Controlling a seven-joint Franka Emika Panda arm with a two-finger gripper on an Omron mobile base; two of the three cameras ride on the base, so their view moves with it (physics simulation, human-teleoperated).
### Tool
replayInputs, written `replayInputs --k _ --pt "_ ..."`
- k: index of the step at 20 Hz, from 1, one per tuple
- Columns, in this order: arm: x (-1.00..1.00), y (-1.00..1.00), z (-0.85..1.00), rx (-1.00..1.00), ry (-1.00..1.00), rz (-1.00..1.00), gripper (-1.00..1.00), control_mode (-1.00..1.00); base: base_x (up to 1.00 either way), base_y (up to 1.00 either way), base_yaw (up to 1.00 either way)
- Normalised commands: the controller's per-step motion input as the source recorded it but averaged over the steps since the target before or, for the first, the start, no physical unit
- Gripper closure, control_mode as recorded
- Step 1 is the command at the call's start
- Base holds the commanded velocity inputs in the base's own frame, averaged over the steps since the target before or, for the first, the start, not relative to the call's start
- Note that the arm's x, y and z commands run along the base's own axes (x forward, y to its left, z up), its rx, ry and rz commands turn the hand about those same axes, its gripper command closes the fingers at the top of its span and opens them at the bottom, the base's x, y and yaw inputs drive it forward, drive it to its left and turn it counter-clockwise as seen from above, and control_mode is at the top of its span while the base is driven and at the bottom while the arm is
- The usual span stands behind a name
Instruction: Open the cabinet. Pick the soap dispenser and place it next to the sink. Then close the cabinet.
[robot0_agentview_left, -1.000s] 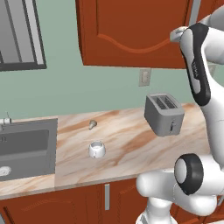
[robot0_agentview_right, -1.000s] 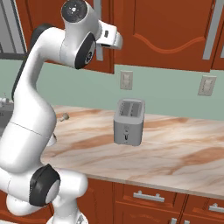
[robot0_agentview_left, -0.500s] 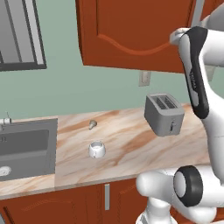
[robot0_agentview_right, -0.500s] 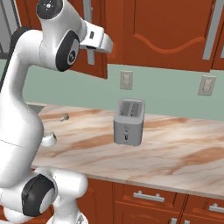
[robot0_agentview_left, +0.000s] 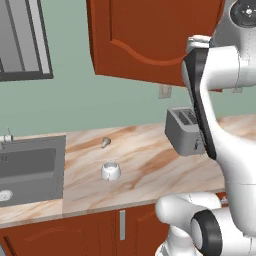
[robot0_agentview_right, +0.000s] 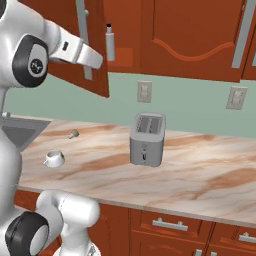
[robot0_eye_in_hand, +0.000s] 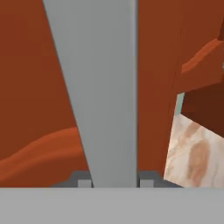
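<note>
- We're at the cabinet (robot0_agentview_right: 65, 50), its door swung partway out from the wall, the long silver handle (robot0_agentview_right: 83, 37) running down the door's front.
- In the hand view the handle (robot0_eye_in_hand: 103, 87) runs straight up between the two dark finger tips of the gripper (robot0_eye_in_hand: 113, 180); the jaws sit either side of the bar and look clamped on it, though the contact itself sits at the very edge of the view.
- Inside the opened cabinet stands the soap dispenser (robot0_agentview_right: 110, 42), upright on the shelf, black pump on top, nothing else visible beside it.
- We judge that bottle light and rigid, but slim, smooth and tall for its footprint, so easy to tip and liable to slip; the straight cylindrical body below the neck is the place to take it, not the pump.
- The door itself should handle as a stiff hinged panel: it wants an arc, not a straight pull.
- Down on the marble counter (robot0_agentview_left: 150, 160) sit a white ring-shaped cup (robot0_agentview_left: 110, 170), a small grey knob-like piece (robot0_agentview_left: 105, 142) and the toaster (robot0_agentview_right: 147, 138).
- The sink (robot0_agentview_left: 30, 167) lies at the counter's left end, basin bare but for the drain; the counter strip just beside it looks the natural landing spot.
</note>
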Motion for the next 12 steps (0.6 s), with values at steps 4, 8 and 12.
replayInputs --k 4,8,12 --pt "-0.41 0.43 0.00 0.00 0.00 -0.30 1.00 -1.00 0.00 0.00 0.00" --pt "-0.39 0.43 0.00 0.00 0.00 -0.30 1.00 -1.00 0.00 0.00 0.00" --pt "-0.34 0.44 0.00 0.00 0.00 -0.26 1.00 -1.00 0.00 0.00 0.00"
